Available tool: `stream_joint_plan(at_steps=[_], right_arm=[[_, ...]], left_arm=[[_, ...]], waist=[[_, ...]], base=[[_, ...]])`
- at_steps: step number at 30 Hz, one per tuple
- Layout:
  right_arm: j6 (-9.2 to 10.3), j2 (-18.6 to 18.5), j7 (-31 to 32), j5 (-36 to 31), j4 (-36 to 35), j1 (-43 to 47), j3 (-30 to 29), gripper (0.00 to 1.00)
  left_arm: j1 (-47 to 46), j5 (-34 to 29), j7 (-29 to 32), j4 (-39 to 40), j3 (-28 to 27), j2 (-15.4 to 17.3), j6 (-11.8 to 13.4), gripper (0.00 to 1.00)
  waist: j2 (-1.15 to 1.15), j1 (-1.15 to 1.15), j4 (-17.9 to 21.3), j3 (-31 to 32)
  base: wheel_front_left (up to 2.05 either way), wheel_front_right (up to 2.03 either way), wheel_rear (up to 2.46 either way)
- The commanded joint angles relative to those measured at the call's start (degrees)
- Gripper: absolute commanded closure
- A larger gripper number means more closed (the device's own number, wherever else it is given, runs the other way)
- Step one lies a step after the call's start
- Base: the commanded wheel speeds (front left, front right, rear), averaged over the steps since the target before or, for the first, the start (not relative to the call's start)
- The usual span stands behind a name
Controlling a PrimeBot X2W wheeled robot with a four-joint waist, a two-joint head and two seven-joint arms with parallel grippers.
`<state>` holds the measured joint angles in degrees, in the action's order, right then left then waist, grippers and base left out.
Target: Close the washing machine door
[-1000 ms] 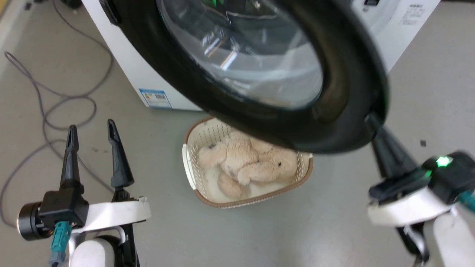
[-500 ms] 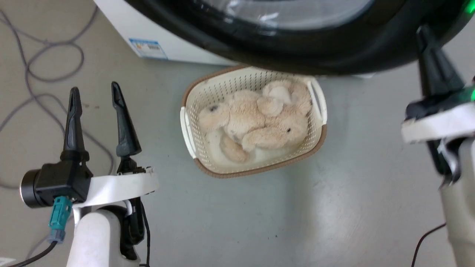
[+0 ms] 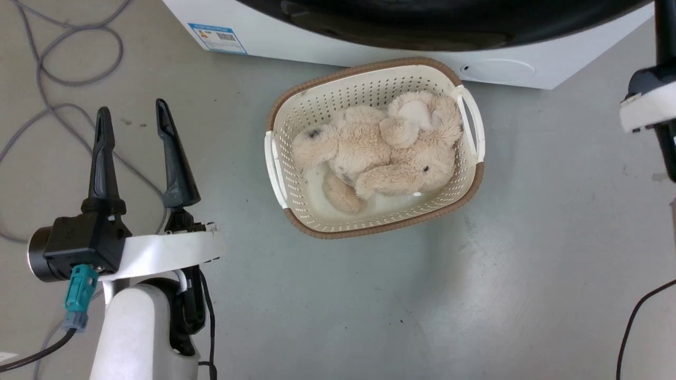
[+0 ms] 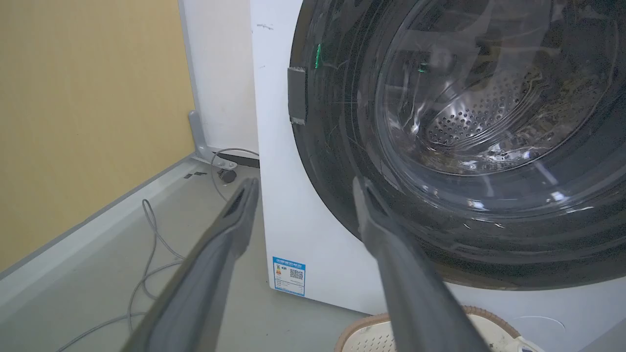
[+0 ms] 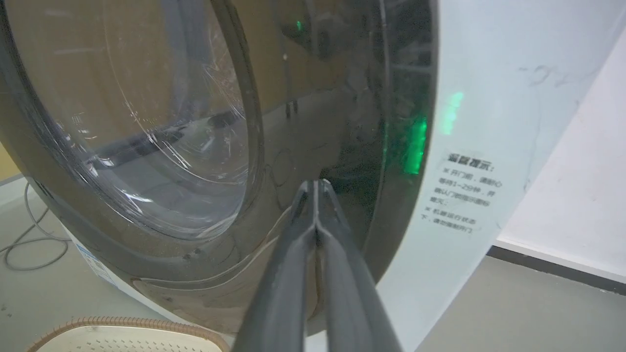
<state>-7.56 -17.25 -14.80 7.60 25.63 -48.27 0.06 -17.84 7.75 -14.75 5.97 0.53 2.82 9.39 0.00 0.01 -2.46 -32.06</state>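
The washing machine door, a black disc with a clear glass bowl, lies against the front of the white washing machine; I cannot tell if it is latched. My right gripper is shut with nothing between its fingers, and its tips touch the door's black rim near the right edge. In the head view the door crosses the top edge and the right wrist sits at the far right. My left gripper stands open over the floor, apart from the machine.
A cream perforated basket holding a beige plush toy stands on the grey floor just before the machine. Grey cables loop on the floor at the left. A yellow wall runs left of the machine. A blue label marks its lower front.
The door has swung from partly open back against the machine, with the right gripper following it. The head view has shifted. The left gripper stayed open.
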Motion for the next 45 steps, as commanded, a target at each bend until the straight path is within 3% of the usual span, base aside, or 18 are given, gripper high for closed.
stream_joint_plan(at_steps=[1, 12, 22, 31, 40, 41, 42, 43, 45], right_arm=[[0.08, -0.5, -0.2, -0.5, 0.7, -1.5, -0.7, 1.00], [0.08, 2.2, -0.2, -3.8, -0.8, 1.0, -6.4, 1.00], [0.08, 7.8, -0.2, -6.4, -13.1, 14.2, -13.8, 1.00], [0.08, 10.8, -0.2, -7.5, -20.3, 26.0, -8.6, 1.00], [0.08, 13.4, -0.2, -7.2, -21.6, 38.0, -4.6, 1.00], [0.08, 13.7, -0.2, -6.8, -21.4, 39.2, -4.5, 0.77], [0.08, 13.8, -0.2, -6.5, -20.9, 40.4, -4.4, 0.42], [0.08, 14.0, -0.2, -6.3, -20.4, 41.4, -4.2, 0.00], [0.08, 14.1, -0.2, -6.2, -20.5, 43.0, -4.0, 0.00]], left_arm=[[-1.0, 0.4, -0.2, -0.2, -0.3, 0.1, -0.2, 0.00], [0.0, 0.5, -0.2, -1.6, -2.0, 0.1, -0.6, 0.00], [5.1, -1.5, -0.2, -4.3, -4.3, 0.1, -1.8, 0.00], [10.1, -3.0, -0.2, -7.1, -3.9, 0.1, -1.5, 0.00], [14.8, -2.8, -0.2, -8.9, -3.1, 0.1, -1.3, 0.00], [15.2, -3.1, -0.2, -9.2, -2.9, 0.1, -1.5, 0.00], [15.6, -3.4, -0.2, -9.6, -2.7, 0.1, -1.6, 0.00], [16.0, -3.4, -0.2, -9.9, -2.5, 0.1, -1.6, 0.00], [16.9, -3.3, -0.2, -10.3, -2.2, 0.1, -1.5, 0.00]], waist=[[0.00, -0.01, -0.1, -0.1], [0.00, -0.01, 0.9, 3.2], [0.00, -0.01, 4.7, 12.9], [0.00, -0.01, 8.6, 20.3], [0.00, -0.01, 10.8, 26.4], [0.00, -0.01, 10.8, 26.9], [0.00, -0.01, 10.9, 27.4], [0.00, -0.01, 10.9, 28.0], [0.00, -0.01, 11.0, 28.9]], base=[[0.00, 0.00, 0.00], [0.00, 0.00, 0.00], [0.00, 0.00, 0.00], [0.00, 0.00, 0.00], [0.00, 0.00, 0.00], [0.00, 0.00, 0.00], [0.00, 0.00, 0.00], [0.00, 0.00, 0.00], [0.00, 0.00, 0.00]])
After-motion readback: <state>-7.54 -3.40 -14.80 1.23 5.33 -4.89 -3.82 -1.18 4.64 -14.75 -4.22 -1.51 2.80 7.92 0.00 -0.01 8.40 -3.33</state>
